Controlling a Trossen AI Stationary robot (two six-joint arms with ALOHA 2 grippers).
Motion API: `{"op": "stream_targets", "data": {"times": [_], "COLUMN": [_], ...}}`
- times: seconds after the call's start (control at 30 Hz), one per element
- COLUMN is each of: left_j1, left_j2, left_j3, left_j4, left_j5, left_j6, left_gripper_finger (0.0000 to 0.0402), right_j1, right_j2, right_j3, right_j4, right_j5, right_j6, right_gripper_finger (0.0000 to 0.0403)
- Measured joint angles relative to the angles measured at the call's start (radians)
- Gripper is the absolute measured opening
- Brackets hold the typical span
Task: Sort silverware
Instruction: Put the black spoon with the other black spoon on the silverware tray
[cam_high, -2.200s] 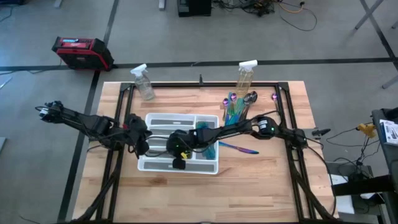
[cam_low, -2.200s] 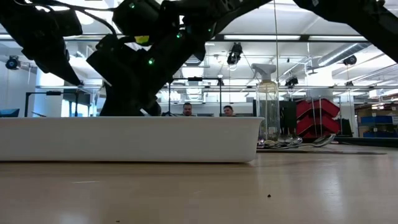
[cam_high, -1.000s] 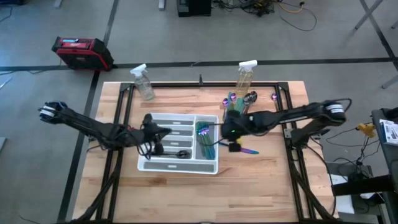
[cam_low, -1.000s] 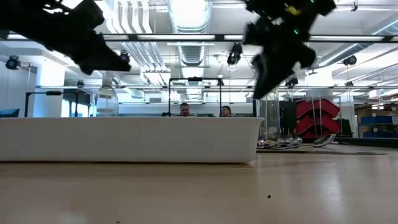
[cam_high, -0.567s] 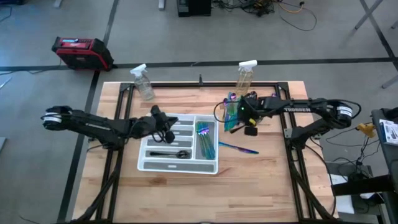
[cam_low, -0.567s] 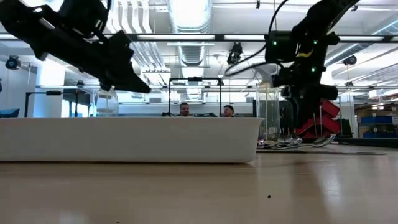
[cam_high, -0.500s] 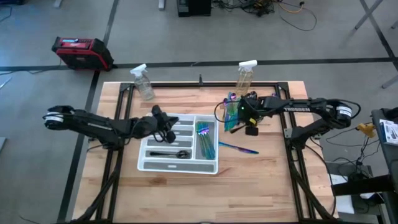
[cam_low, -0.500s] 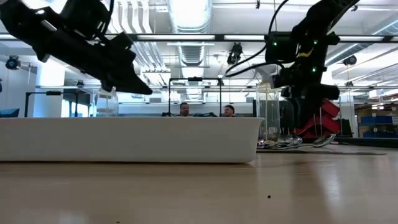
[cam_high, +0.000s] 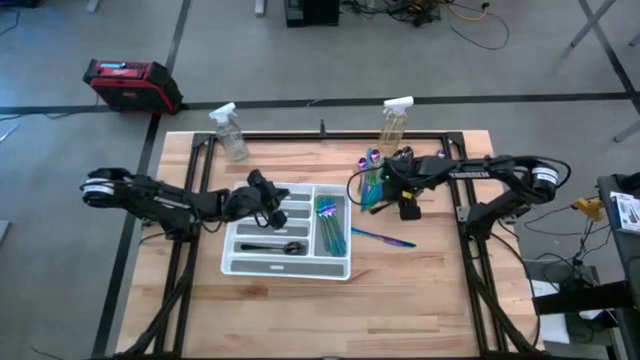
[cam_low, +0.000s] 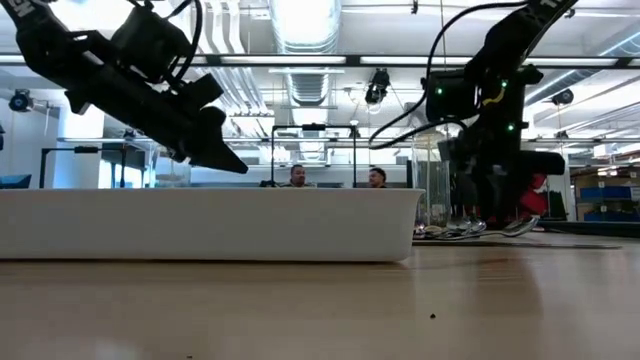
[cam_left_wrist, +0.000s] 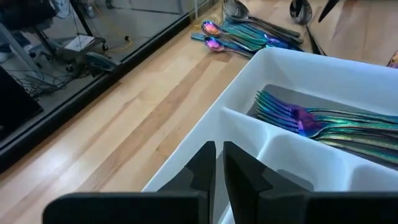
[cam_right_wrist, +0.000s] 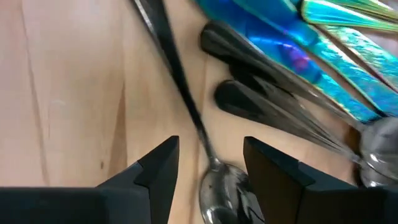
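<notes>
Forks (cam_left_wrist: 311, 118), iridescent teal and purple, are held in one compartment of the white plastic tray (cam_high: 232, 262); one dark utensil (cam_high: 272, 246) lies in another. Loose silverware (cam_high: 378, 178) is piled beside it. Left gripper (cam_left_wrist: 217, 163) is nearly closed, empty. Right gripper (cam_right_wrist: 208, 163) is spread over a dark spoon (cam_right_wrist: 219, 186).

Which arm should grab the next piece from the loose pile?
Right. Its end effector hangs open over the loose silverware pile, a dark spoon between its fingers. The left end effector is shut and over the white tray, away from the pile.
</notes>
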Motion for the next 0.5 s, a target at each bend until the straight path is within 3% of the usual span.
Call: {"op": "stream_targets", "data": {"times": [0.5], "left_j1": [-0.004], "left_j2": [0.003], "left_j3": [0.0], "left_j4": [-0.089], "left_j5": [0.039], "left_j6": [-0.061], "left_gripper_finger": [0.0019], "right_j1": [-0.005], "right_j2": [0.102], "right_j3": [0.004], "right_j4": [0.002], "right_j5": [-0.007], "right_j6": [-0.06], "right_gripper_finger": [0.0127]}}
